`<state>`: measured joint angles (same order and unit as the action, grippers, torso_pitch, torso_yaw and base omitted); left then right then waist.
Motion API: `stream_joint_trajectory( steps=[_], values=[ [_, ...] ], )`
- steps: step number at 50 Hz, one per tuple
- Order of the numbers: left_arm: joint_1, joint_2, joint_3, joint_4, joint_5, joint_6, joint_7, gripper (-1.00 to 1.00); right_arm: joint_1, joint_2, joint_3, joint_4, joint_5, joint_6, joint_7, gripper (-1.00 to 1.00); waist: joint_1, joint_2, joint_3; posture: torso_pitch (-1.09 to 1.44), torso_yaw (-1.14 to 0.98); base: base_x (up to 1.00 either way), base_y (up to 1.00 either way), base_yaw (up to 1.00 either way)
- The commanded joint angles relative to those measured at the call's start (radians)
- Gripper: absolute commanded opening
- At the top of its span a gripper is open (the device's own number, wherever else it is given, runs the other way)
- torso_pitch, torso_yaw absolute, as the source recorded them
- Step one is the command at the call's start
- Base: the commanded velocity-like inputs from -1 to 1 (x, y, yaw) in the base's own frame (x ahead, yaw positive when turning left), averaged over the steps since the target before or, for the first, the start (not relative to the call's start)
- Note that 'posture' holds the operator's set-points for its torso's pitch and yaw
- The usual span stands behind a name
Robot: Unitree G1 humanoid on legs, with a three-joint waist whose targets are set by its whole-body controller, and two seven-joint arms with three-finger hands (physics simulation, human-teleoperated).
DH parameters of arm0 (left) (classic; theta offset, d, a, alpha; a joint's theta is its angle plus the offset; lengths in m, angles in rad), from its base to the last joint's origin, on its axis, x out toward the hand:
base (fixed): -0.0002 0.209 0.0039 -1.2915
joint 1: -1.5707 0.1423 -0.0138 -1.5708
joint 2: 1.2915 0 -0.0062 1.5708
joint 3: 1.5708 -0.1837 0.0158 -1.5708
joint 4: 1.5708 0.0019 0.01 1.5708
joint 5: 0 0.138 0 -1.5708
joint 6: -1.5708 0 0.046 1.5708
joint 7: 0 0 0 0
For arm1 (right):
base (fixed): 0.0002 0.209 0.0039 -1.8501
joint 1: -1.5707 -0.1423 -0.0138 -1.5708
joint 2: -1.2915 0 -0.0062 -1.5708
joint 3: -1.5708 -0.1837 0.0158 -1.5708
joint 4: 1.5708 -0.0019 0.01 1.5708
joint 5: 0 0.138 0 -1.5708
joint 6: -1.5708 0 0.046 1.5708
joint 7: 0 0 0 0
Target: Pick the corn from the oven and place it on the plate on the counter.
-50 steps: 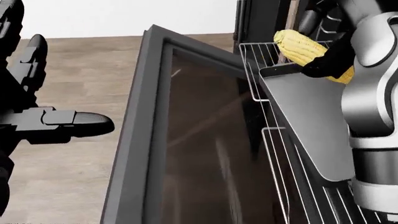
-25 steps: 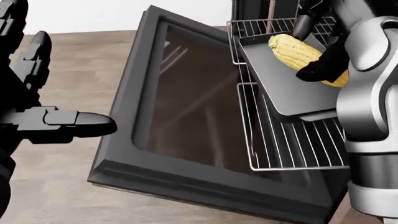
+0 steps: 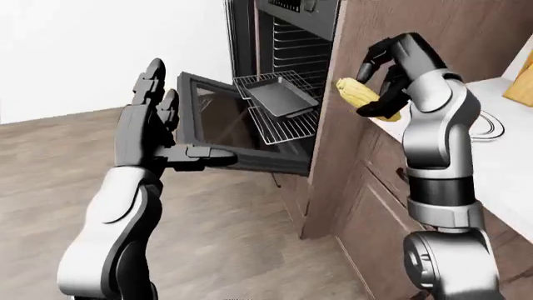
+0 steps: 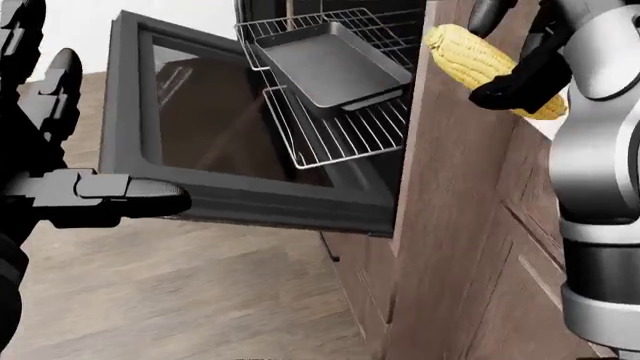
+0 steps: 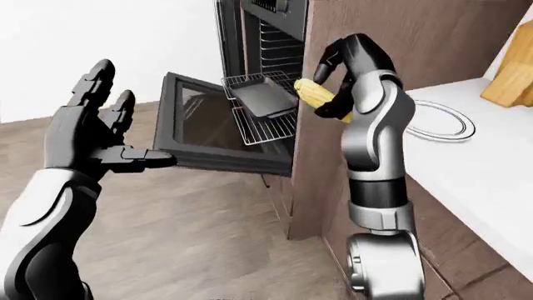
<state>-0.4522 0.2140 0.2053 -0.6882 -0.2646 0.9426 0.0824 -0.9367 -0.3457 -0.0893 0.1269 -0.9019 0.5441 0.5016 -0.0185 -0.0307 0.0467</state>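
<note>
The yellow corn is in my right hand, whose black fingers close round it. It is held high, outside the oven, against the brown cabinet side panel. It also shows in the right-eye view. The white plate lies on the pale counter to the right of the corn, and my forearm hides its left part. My left hand is open and empty, fingers spread, raised beside the open oven door.
The oven door hangs open towards the left. A grey baking tray sits empty on the pulled-out wire rack. A wooden block stands on the counter at the right edge. Wood floor lies below.
The whole picture has shifted: the camera has drawn away from the oven and turned right. My right hand has carried the corn off the tray and out past the cabinet side.
</note>
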Motion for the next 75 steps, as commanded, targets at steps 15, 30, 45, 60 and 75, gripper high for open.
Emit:
stream_joint_trajectory(
  steps=[15, 30, 45, 60, 75],
  values=[
    [-0.041, 0.005, -0.001, -0.027, 0.002, -0.009, -0.004, 1.0, -0.047, -0.023, -0.01, -0.039, 0.017, 0.006, 0.003, -0.95, 0.01, 0.104, 0.004, 0.0, 0.0, 0.0, 0.0, -0.74],
    [-0.057, 0.015, 0.004, -0.048, -0.01, 0.02, 0.004, 1.0, -0.053, -0.018, -0.011, -0.037, 0.021, -0.007, -0.019, -0.97, 0.007, 0.019, -0.015, 0.0, 0.0, 0.0, 0.0, -0.37],
    [-0.059, 0.013, -0.002, -0.043, 0.0, 0.016, -0.002, 1.0, -0.061, -0.015, -0.004, -0.055, 0.03, -0.026, -0.023, -0.96, 0.007, 0.098, -0.049, 0.0, 0.0, 0.02, -0.04, -0.77],
    [-0.056, 0.005, -0.004, -0.033, 0.003, 0.005, -0.006, 1.0, -0.063, -0.016, -0.008, -0.046, 0.044, -0.04, -0.035, -0.97, 0.054, -0.003, -0.015, 0.0, 0.0, 0.91, 0.0, 0.0],
    [-0.049, 0.007, 0.004, -0.044, -0.003, 0.006, -0.009, 1.0, -0.072, -0.012, -0.003, -0.043, 0.048, -0.055, -0.049, -0.96, 0.031, 0.063, 0.018, 0.0, 0.0, 0.38, 0.03, 0.0]
  ],
)
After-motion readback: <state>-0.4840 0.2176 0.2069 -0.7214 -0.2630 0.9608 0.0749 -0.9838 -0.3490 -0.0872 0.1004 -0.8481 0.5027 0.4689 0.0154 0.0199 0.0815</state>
